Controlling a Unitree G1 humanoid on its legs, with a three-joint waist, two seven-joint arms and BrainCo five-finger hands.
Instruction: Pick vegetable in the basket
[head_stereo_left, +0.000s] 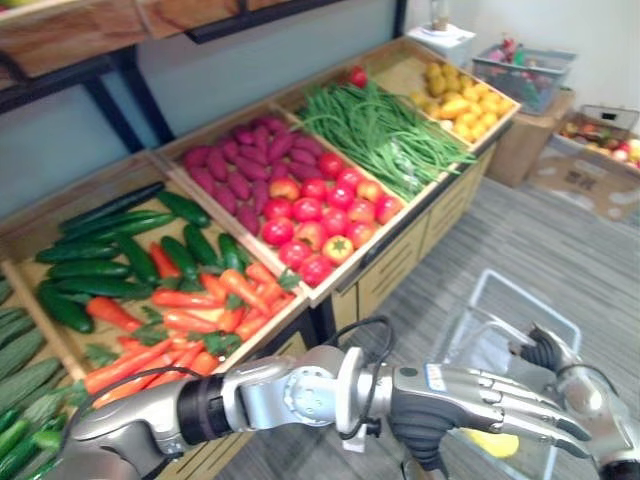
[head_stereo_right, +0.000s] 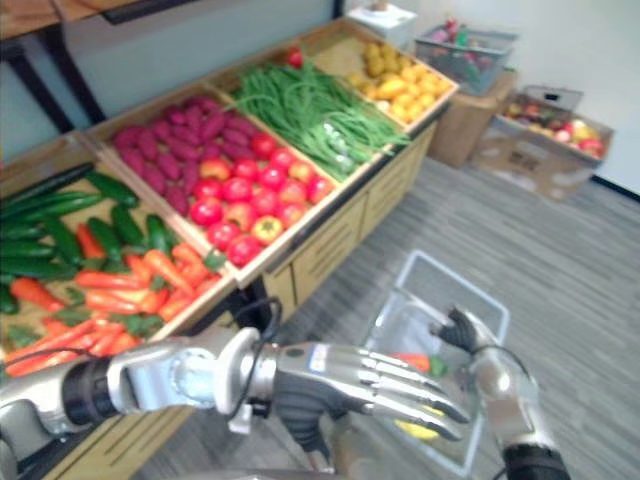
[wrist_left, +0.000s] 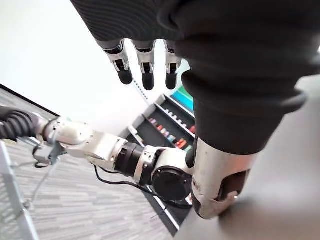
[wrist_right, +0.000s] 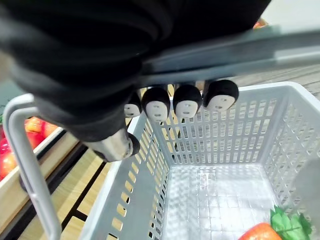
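Veg bench beside. Right hand fingers curled round basket handle; left hand fingers straight, empty, over basket. Carrot lies inside, under left fingers: one pick prob. done.

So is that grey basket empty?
No, an orange carrot with green leaves already lies on the bottom of the grey basket.
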